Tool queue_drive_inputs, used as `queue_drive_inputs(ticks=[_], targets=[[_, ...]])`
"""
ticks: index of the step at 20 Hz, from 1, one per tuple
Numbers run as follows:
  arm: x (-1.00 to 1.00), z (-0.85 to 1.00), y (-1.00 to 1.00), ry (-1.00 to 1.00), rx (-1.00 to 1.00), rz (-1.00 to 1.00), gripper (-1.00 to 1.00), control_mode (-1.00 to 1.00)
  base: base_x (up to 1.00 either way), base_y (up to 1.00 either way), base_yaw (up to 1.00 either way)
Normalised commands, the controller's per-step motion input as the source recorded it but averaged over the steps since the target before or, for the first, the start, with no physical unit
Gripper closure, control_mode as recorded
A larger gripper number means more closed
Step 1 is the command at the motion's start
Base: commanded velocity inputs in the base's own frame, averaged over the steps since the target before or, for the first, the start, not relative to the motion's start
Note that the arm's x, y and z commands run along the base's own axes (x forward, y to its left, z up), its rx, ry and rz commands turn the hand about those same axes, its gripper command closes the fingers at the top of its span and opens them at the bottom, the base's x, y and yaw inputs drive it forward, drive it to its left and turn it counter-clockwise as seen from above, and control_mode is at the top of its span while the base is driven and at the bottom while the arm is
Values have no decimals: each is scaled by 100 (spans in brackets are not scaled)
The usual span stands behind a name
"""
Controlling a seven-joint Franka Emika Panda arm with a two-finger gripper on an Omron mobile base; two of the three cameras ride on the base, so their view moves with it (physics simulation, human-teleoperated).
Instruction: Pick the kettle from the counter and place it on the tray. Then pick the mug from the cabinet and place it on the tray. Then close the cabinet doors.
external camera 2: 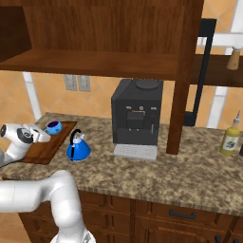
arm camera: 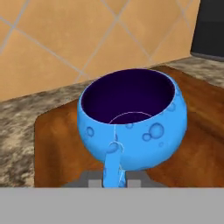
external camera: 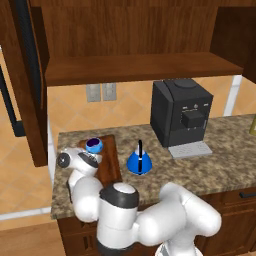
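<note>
The light-blue mug (arm camera: 135, 131), dark purple inside, sits at the far end of the reddish-brown tray (arm camera: 57, 144), touching or just above it. My gripper (arm camera: 112, 181) is shut on the mug's handle, with a fingertip (arm camera: 89, 181) pressed close on each side. From the base the mug (external camera: 94, 145) (external camera 2: 53, 127) shows just past my gripper (external camera: 91, 157) (external camera 2: 43, 135) over the tray (external camera: 110, 165) (external camera 2: 45, 147). The blue cone-shaped kettle (external camera: 139, 162) (external camera 2: 78, 147) stands upright on the granite counter (external camera: 210, 170) (external camera 2: 156, 175), right beside the tray's right edge. The cabinet (external camera: 140, 67) (external camera 2: 95, 61) is open, its doors (external camera: 25, 75) (external camera 2: 187, 71) swung wide.
A black coffee machine (external camera: 182, 115) (external camera 2: 137, 116) stands right of the kettle, with a grey drip tray in front. A yellow-green bottle (external camera 2: 231, 135) is at the far right of the counter. Wall outlets (external camera: 101, 92) sit under the cabinet. The counter's left end is near the tray.
</note>
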Motion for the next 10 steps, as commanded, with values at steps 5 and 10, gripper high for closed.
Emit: queue_drive_inputs(ticks=[5, 10], targets=[[-5, -34, 9, 1, 0, 0, -100, -100, 0, 0, 0], [-37, -2, -1, 0, 5, -7, -100, -100, 0, 0, 0]])
